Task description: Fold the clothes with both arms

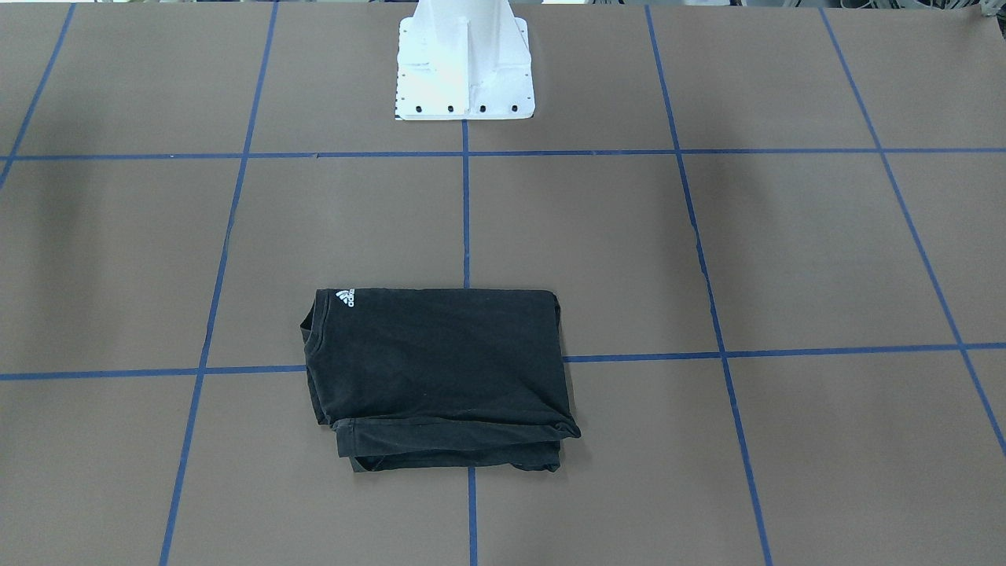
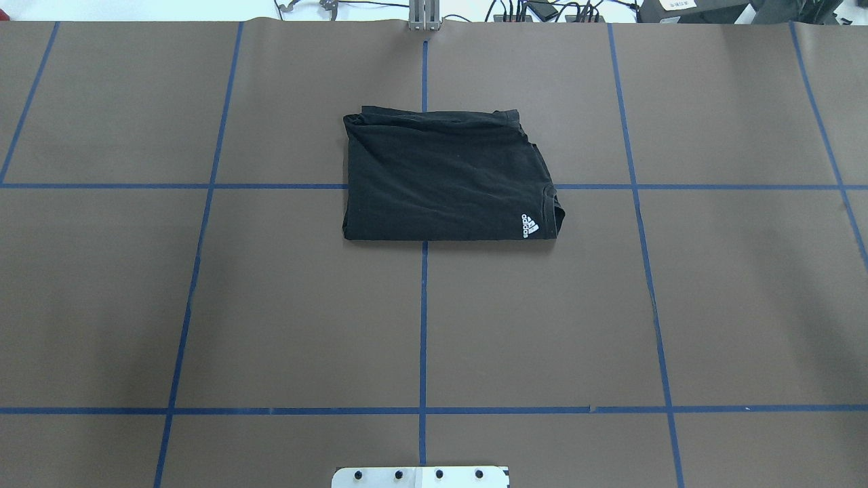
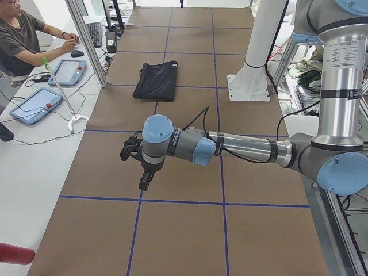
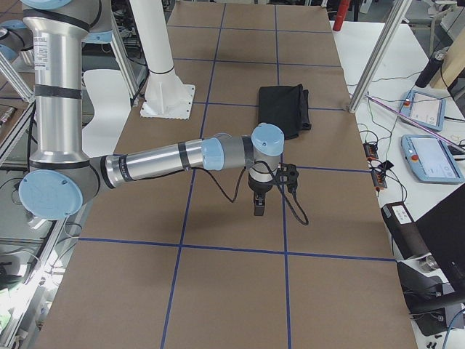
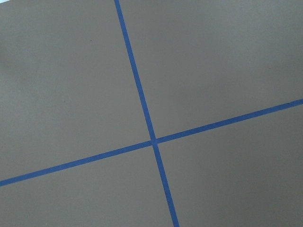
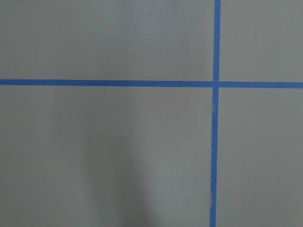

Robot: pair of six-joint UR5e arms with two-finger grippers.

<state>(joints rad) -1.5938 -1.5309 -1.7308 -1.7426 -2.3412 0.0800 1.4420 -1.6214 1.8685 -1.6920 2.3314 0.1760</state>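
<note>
T-shirt (image 2: 441,179): folded into compact rectangle, mid-table (image 2: 203,305); I judge folding complete. Left gripper (image 3: 144,184) and right gripper (image 4: 258,207) hang well apart from it, presumably clearing garment. No cloth at either; I cannot tell jaw opening.

Brown taped table (image 2: 203,305) carries folded black T-shirt (image 2: 441,179), probably several layers.

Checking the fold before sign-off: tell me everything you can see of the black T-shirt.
The black T-shirt looks like soft knit, folded into a roughly rectangular stack. A small white logo sits by the collar at its corner nearest the robot's right. Layered hems show along the far edge. It lies flat on the brown table, across blue tape lines; nothing else touches it.
</note>
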